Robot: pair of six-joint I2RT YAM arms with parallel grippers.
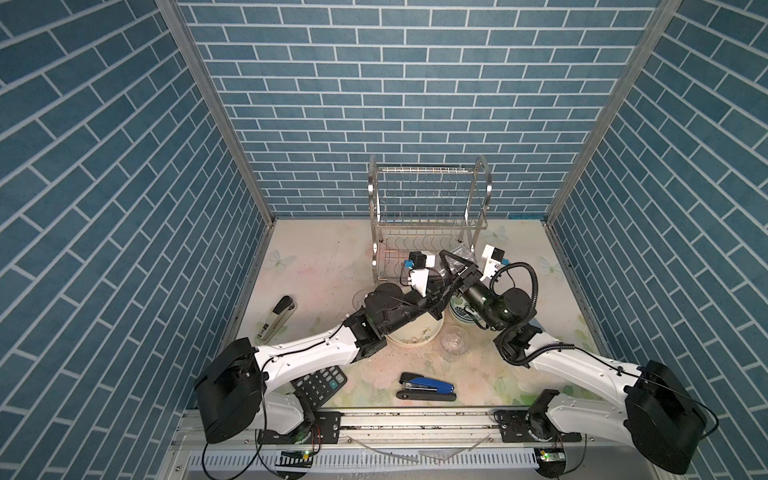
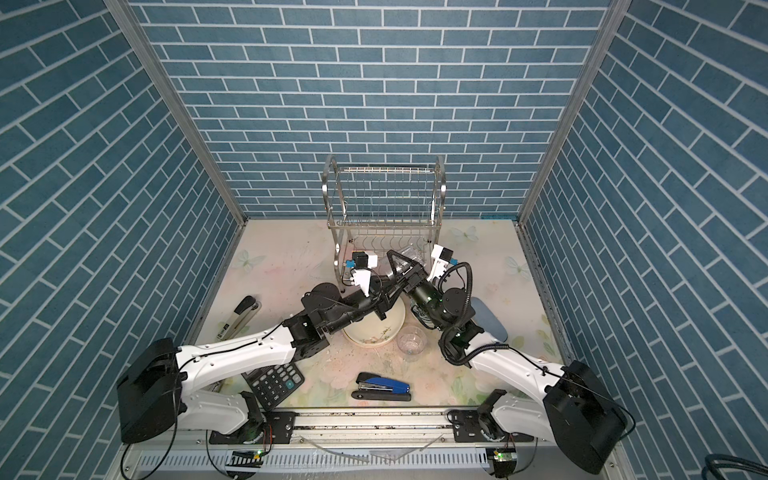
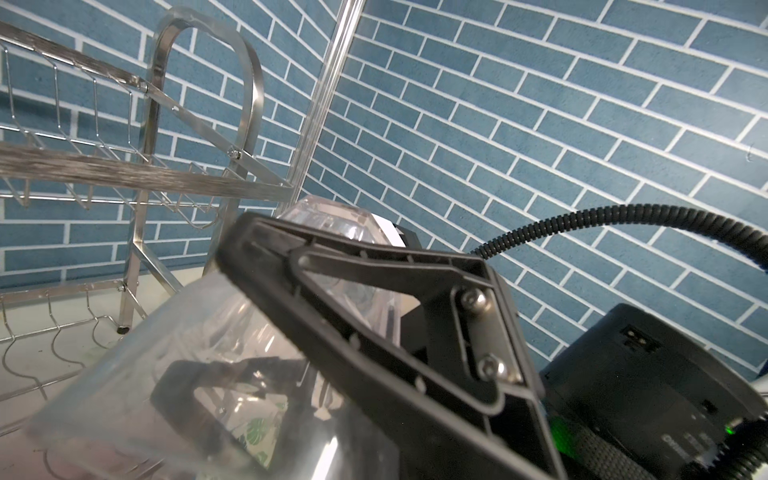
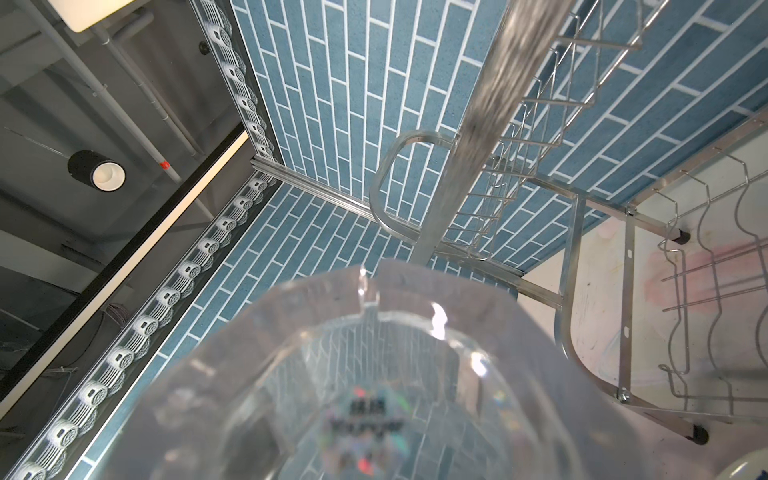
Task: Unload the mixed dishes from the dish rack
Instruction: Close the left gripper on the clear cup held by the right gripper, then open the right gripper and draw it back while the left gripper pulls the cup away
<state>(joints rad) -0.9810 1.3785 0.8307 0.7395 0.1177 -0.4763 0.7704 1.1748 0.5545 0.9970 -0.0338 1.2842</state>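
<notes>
Right jaws: clamped wide on a clear tumbler (image 1: pixel 462 253), mid-surface, just off the 6 o'clock side of the dish rack (image 1: pixel 430 195). The tumbler is off the surface (image 1: pixel 332 257) and tipped over, base toward 1 o'clock, mouth toward 7 o'clock.

In my right wrist view the tumbler (image 4: pixel 374 374) fills the lower frame, with a small sticker on its base and the rack frame just beyond. In my left wrist view one of my right fingers (image 3: pixel 395 395) lies flat across the tumbler wall. A second dark finger shows through the glass, can't tell whose.

Left jaws: they point in from 8 o'clock, right at the tumbler's mouth, tucked under the right jaws in both top views. The tips are hidden, so I cannot tell if they are apart, together or on the glass.

The rack stands upright at 12 o'clock by the back wall.

- Cream floral plate (image 1: pixel 415 334): flat on the surface at 6 o'clock of the held tumbler, partly under my left arm (image 1: pixel 316 353).
- Blue-patterned bowl (image 1: pixel 460 312): just at the plate's 3 o'clock, under my right arm (image 1: pixel 582 357).
- Second tumbler (image 1: pixel 454 343): upright, near the plate's 4 o'clock edge.
- Blue stapler (image 1: pixel 428 387): 6 o'clock, near the front edge.
- Black calculator (image 1: pixel 319 382): 7 o'clock, partly under my left arm.
- Black-and-white stapler (image 1: pixel 277 319): 9 o'clock, by the left wall.
</notes>
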